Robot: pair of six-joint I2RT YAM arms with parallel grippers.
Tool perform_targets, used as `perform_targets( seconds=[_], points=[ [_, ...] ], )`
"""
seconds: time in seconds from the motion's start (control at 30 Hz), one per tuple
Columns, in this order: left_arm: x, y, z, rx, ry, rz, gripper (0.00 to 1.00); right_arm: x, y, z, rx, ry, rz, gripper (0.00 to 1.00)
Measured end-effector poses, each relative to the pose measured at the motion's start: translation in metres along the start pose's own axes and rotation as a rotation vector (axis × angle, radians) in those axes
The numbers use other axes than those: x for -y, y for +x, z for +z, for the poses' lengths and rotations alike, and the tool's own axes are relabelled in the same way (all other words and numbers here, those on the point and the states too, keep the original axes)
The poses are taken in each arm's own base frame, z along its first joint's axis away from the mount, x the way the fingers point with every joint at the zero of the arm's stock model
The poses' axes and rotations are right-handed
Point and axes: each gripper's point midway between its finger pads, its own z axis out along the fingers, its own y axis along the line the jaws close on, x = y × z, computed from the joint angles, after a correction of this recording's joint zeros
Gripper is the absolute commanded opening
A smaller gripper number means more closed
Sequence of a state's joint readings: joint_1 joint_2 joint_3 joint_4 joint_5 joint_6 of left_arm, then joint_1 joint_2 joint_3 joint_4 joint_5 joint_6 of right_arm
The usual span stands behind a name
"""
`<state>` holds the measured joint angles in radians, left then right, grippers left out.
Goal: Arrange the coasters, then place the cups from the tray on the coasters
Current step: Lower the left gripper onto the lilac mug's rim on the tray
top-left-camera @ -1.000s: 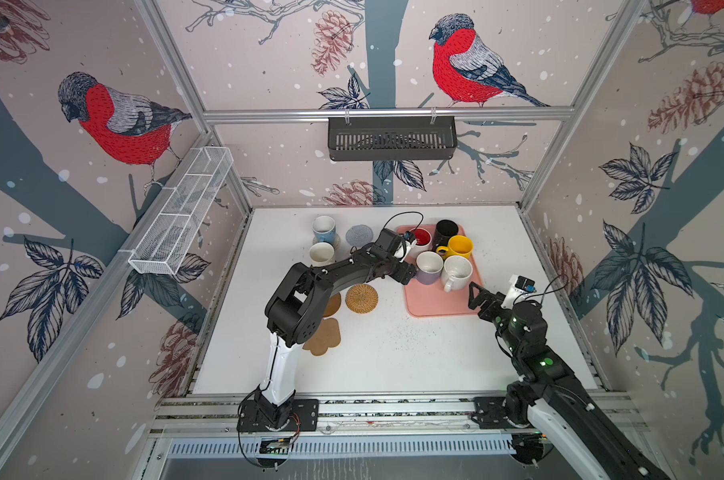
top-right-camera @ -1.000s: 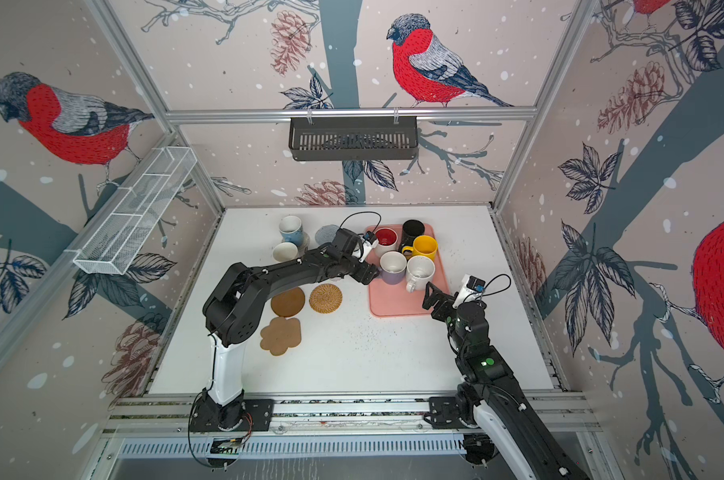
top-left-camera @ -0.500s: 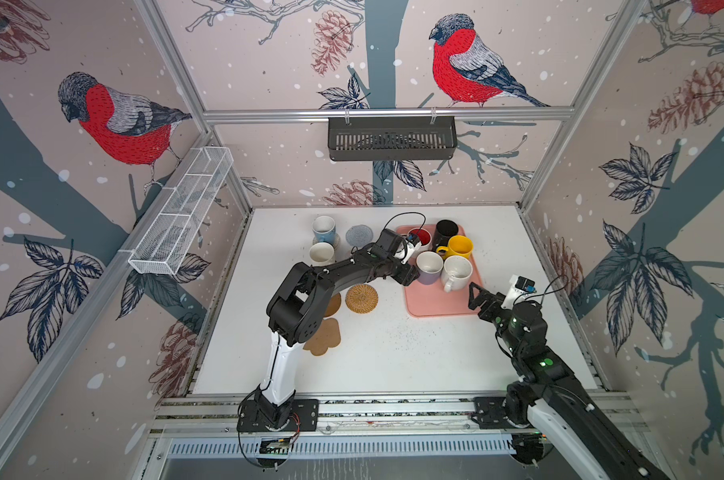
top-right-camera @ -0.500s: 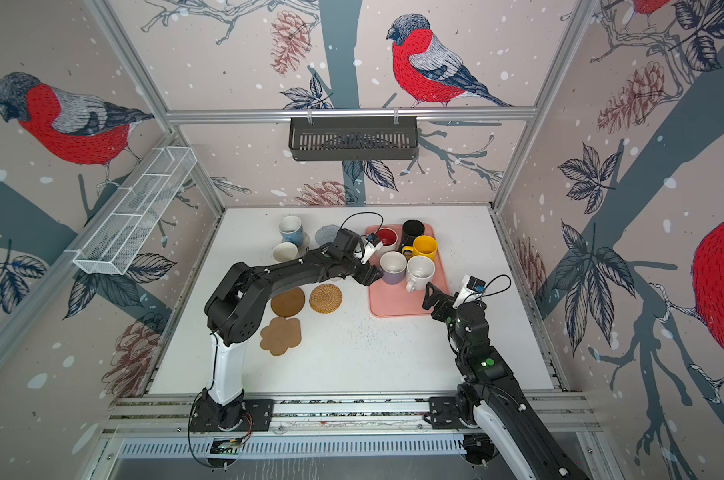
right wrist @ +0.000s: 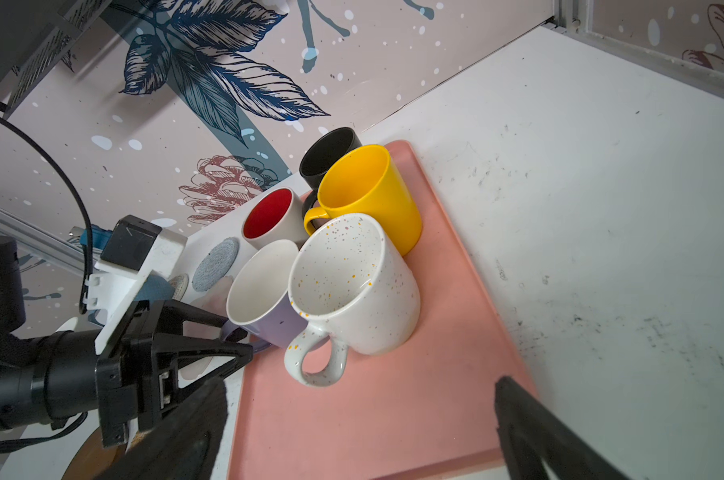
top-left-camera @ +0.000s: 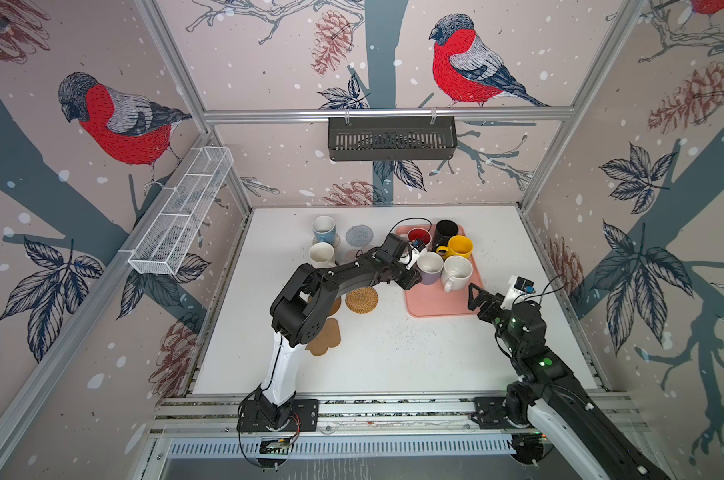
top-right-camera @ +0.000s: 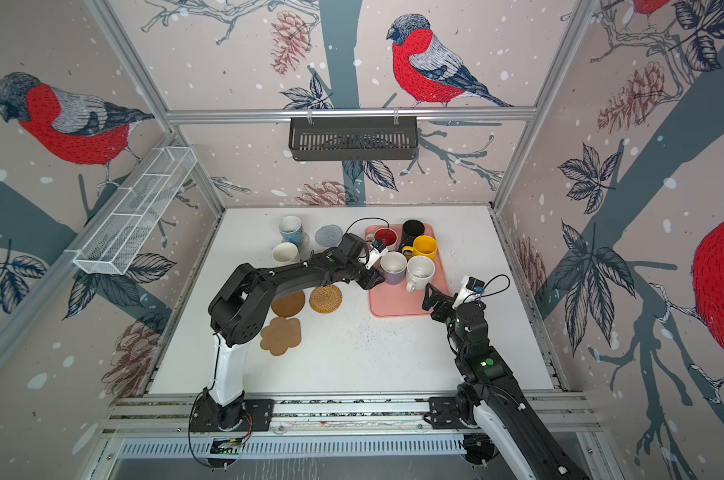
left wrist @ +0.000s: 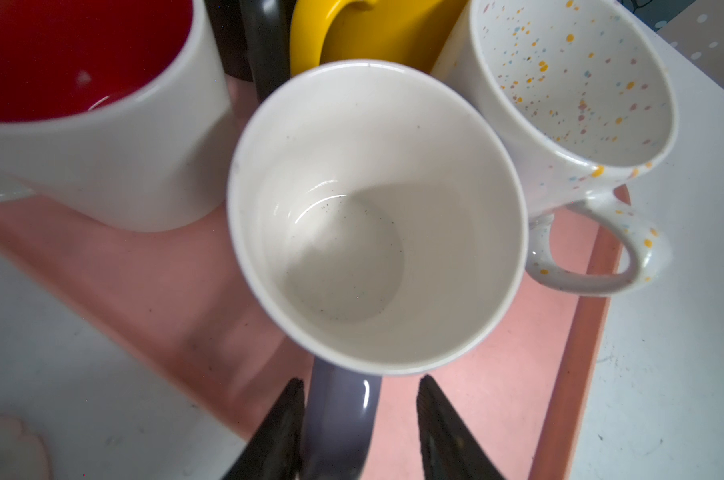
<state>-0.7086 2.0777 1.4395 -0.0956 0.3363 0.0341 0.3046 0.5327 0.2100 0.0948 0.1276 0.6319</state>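
Partly hidden beneath the left arm, a brown disc (top-right-camera: 288, 303) and the cork flower (top-right-camera: 280, 336) lie by its elbow, each clipped by the links. The tan wicker round (top-right-camera: 326, 298) lies just beside the forearm. Behind the wrist stand the light blue mug (top-left-camera: 323, 228) and a cream mug (top-left-camera: 322, 254); whatever lies under them is mostly covered. The grey-blue woven round (top-left-camera: 359, 235) lies bare nearby.

The left gripper (left wrist: 360, 379) stands partway apart astride the handle of the lavender mug (left wrist: 373, 216). One finger is against the handle, while pink tray (left wrist: 144, 266) shows between it and the other finger. Both fingers are cut off at the frame's edge. Ahead of the tips, the lavender mug is crowded by the red-lined mug (left wrist: 102, 137) and the speckled white mug (left wrist: 572, 104), with the black mug (left wrist: 264, 50) and yellow mug (left wrist: 377, 37) beyond.

The right gripper (right wrist: 362, 381) is spread wide above the tray's near end. Bare tray runs ahead of it to the speckled mug's handle, and open table lies on its outer side.
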Motion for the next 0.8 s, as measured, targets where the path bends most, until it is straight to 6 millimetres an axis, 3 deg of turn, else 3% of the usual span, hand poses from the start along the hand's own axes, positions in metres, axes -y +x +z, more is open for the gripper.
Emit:
perform_targets(
  seconds=[0.47, 0.8],
  points=[
    [-0.0018, -0.001, -0.0004, 0.002, -0.015, 0.013, 0.01, 0.0, 0.0003, 0.0007, 0.005, -0.005, 0.002, 1.0],
    [0.0048, -0.0004, -0.0042, -0.018, -0.024, 0.017, 0.0, -0.0016, -0.0026, -0.0006, 0.015, -0.012, 0.004, 1.0]
  ],
)
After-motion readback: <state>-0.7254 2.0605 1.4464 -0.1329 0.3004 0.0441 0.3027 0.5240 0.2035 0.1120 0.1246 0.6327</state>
